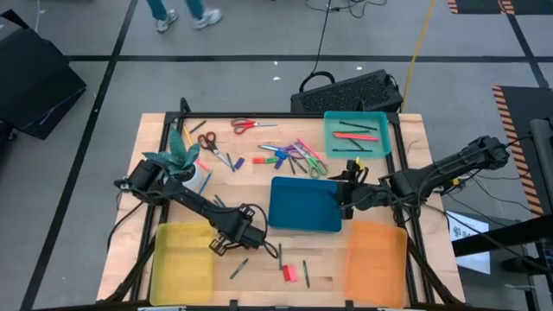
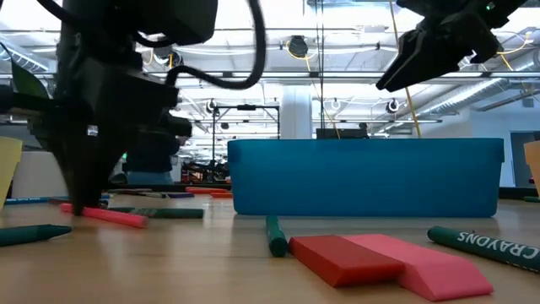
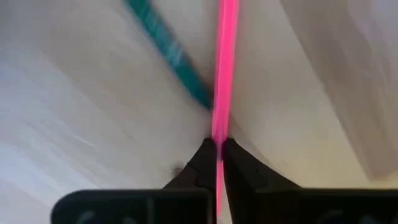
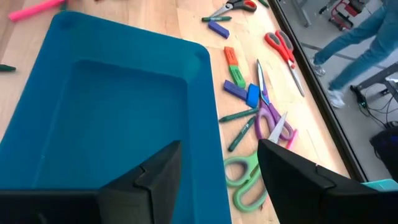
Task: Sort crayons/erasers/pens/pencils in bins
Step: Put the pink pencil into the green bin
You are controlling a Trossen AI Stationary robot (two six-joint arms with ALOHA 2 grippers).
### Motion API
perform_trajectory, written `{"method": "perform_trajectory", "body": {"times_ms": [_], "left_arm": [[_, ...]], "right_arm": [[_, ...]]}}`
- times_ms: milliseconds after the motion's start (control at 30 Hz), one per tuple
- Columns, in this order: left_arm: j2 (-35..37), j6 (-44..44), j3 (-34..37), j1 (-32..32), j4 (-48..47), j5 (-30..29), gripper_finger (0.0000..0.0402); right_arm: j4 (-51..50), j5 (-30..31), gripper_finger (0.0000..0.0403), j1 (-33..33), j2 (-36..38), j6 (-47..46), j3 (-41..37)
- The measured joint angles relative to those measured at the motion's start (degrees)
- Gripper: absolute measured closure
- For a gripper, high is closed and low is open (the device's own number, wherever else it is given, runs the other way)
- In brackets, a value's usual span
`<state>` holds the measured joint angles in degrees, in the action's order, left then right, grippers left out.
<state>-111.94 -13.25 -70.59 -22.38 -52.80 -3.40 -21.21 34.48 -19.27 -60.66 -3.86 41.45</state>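
Observation:
My left gripper [image 1: 259, 234] is down at the table between the yellow bin [image 1: 181, 263] and the dark blue bin [image 1: 304, 205], shut on a thin pink stick [image 3: 225, 56]. A green crayon [image 3: 168, 50] lies beside the stick. My right gripper [image 4: 217, 146] hovers open over the right end of the dark blue bin [image 4: 93, 106], which holds nothing, and there is nothing between its fingers. A red eraser [image 2: 342, 256] and a pink eraser [image 2: 434, 270] lie flat on the table near its front edge. The teal bin [image 1: 356, 134] holds a few sticks. My left gripper pinches the pink stick at one end [image 3: 219, 146] between its two fingertips. The fingers come from above, pointing down, and stand across the stick. In the low view the stick [image 2: 110, 216] stretches away from the fingertips [image 2: 83, 205], low along the table.
Scissors, pens, crayons and small blocks lie scattered at the back middle [image 1: 285, 154]. A plant [image 1: 177, 155] stands at the back left. The orange bin [image 1: 376, 259] sits at the front right. Loose green crayons [image 2: 274, 236] lie near the erasers. A person walks beyond the table.

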Motion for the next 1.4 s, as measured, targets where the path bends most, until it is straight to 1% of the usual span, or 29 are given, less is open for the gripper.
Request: {"method": "perform_trajectory", "body": {"times_ms": [100, 167, 233, 367, 533, 667, 733, 867, 933, 1067, 1400], "left_arm": [[-0.4, 0.0, 0.0, 0.0, 1.9, -2.6, 0.037], [-0.4, 0.0, 0.0, 0.0, 2.0, -2.7, 0.0365], [-0.4, 0.0, 0.0, -0.2, 2.1, -2.9, 0.0368], [-0.4, 0.8, 0.0, -0.2, 2.2, -3.2, 0.0392], [-0.5, 2.0, 0.0, -0.5, 2.5, -3.5, 0.0383], [0.3, 2.9, 0.0, -1.1, 2.6, -4.1, 0.0391], [0.3, 4.1, -0.4, -1.3, 2.3, -4.2, 0.0395], [0.4, 5.8, -1.9, -1.7, 3.5, -3.7, 0.0387], [0.3, 5.6, -2.5, -2.0, 4.1, -3.6, 0.0387], [0.3, 5.3, -3.6, -2.1, 4.8, -2.8, 0.04], [0.4, 5.8, -3.8, -2.1, 5.2, -2.1, 0.0395]], "right_arm": [[0.0, 0.0, 0.02, 0.0, 0.0, 0.0, 0.0], [0.0, 0.0, 0.02, 0.0, 0.0, 0.0, 0.0], [0.0, 0.0, 0.02, 0.0, 0.0, 0.0, 0.0], [-0.1, 0.0, 0.02, 0.0, 0.0, -0.2, 0.0], [-0.2, -0.1, 0.02, 0.0, 0.0, -1.1, 0.0], [-0.5, -0.5, 0.02, 0.0, 0.0, -1.5, 0.0], [-0.5, -1.7, 0.02, 0.0, 0.0, -1.5, 0.0], [-0.5, -1.7, 0.02, 0.0, 0.0, -1.5, 0.0], [-0.4, -1.7, 0.02, 0.0, 0.0, -1.5, 0.0], [-0.3, -1.7, 0.02, 0.0, 0.0, -1.5, 0.0], [-0.3, -1.7, 0.02, 0.0, 0.0, -1.5, 0.0]]}}
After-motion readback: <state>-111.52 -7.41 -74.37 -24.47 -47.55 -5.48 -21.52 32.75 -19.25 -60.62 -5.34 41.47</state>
